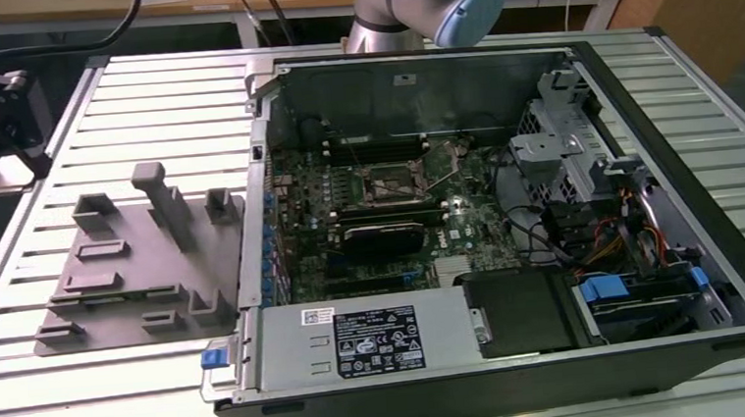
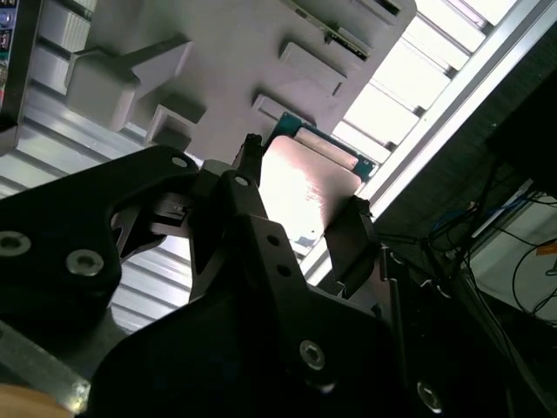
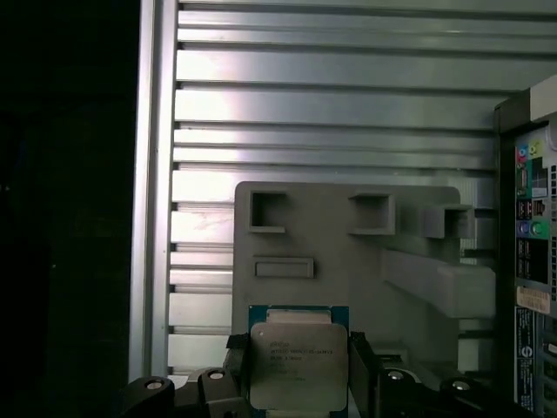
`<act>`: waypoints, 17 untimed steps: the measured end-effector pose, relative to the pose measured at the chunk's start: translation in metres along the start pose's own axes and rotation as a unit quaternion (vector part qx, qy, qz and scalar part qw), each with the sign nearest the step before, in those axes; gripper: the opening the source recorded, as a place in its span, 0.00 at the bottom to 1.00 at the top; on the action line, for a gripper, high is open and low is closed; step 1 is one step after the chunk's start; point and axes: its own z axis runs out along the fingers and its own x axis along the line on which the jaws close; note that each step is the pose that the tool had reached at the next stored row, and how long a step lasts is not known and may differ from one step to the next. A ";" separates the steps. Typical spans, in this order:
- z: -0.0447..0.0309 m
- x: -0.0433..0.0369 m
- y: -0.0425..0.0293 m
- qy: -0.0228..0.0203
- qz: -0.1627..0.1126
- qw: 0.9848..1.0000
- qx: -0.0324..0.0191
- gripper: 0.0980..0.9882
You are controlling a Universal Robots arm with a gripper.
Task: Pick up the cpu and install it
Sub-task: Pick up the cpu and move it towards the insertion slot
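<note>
Silver-lidded and green-rimmed, the cpu (image 3: 298,370) is clamped in my gripper (image 3: 298,359), with my two black fingers (image 3: 235,370) pressing on opposite edges. Gripping by the edges leaves the metal lid and the underside untouched. It also keeps the chip flat and square to my wrist, as both wrist views show.

Beyond the chip, the grey fixture tray (image 3: 348,261) lies on the slatted aluminium table (image 1: 44,389). In the first wrist view the tray appears well behind the cpu, so I judge that the chip hangs clear of it and rests in no pocket. The tray's moulded pockets and posts look shaped to seat loose parts in known positions. That would explain why it sits just beside the computer case (image 1: 491,402), at the exterior view's left, within easy reach of the work.

The case lies on its side with its panel off, so the motherboard (image 1: 479,230) faces upward and the CPU socket (image 1: 390,181) can be approached from above. A thin lever (image 1: 447,172) seems to stand angled at the socket's edge, as if the frame were unlatched, though this is too small to be sure of. Installation is not yet done, since the chip is in my grasp. My gripper is at the exterior view's left edge, beside the tray.
</note>
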 end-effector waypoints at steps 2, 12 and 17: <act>-0.0044 -0.0001 0.0003 -0.001 0.000 1.000 0.000 0.50; -0.0276 -0.0004 0.0018 -0.004 0.000 1.000 0.000 0.50; -0.0311 -0.0005 0.0020 -0.004 0.000 1.000 0.000 0.50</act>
